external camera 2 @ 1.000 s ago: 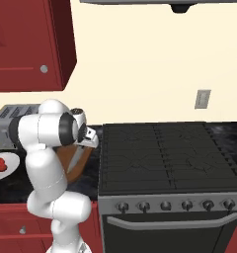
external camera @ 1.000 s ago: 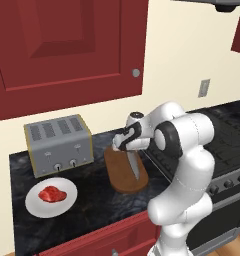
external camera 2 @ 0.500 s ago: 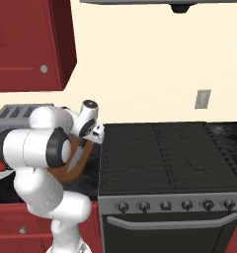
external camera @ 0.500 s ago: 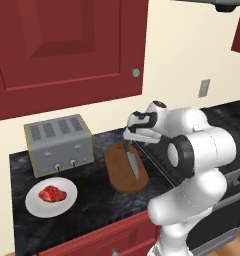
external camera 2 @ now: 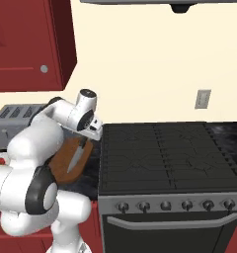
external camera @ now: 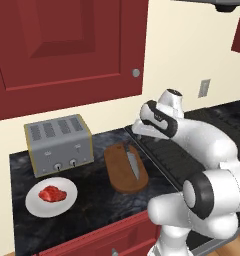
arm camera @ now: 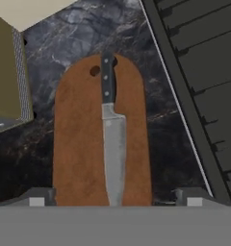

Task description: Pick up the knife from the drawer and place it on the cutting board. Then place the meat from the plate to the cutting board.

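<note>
Hovering claw (arm camera: 115, 194) spread wide, empty, above cutting board (external camera: 123, 170) | knife (arm camera: 111, 139) lies lengthwise on board, knife step looks done | meat (external camera: 52, 194) on plate (external camera: 37, 206), left of board | next: reach meat, grasp it

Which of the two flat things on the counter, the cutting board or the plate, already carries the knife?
The cutting board, the brown oblong one beside the stove: the knife lies along it. The round white plate carries the meat.
</note>
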### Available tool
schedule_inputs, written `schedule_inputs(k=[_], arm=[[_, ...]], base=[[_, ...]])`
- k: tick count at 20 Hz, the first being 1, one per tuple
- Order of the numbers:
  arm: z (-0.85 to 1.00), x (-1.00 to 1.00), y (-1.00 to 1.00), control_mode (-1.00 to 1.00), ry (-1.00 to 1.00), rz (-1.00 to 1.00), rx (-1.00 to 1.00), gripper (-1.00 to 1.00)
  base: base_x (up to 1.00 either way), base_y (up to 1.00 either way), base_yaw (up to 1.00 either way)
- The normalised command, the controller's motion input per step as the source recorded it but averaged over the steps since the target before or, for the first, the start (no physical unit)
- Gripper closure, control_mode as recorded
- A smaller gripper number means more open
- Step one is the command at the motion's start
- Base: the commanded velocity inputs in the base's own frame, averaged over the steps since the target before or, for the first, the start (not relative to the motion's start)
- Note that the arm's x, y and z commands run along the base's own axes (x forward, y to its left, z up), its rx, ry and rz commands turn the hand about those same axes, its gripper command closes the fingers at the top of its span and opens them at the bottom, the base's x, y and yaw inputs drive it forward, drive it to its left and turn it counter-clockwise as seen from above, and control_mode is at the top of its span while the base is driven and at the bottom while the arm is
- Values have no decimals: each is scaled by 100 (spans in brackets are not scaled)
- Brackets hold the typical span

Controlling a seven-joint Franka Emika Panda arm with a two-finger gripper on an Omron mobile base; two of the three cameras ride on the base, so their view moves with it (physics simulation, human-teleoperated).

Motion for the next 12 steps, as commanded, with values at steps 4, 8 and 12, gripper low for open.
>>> schedule_inputs(k=[4, 8, 12], arm=[[38, -77, 0, -100, 1, 0, 0, -100], [37, -72, 0, -100, 0, 0, 0, -100], [32, -53, 6, -100, 1, 2, 0, -100]], base=[[0, 0, 0], [0, 0, 0], [0, 0, 0]])
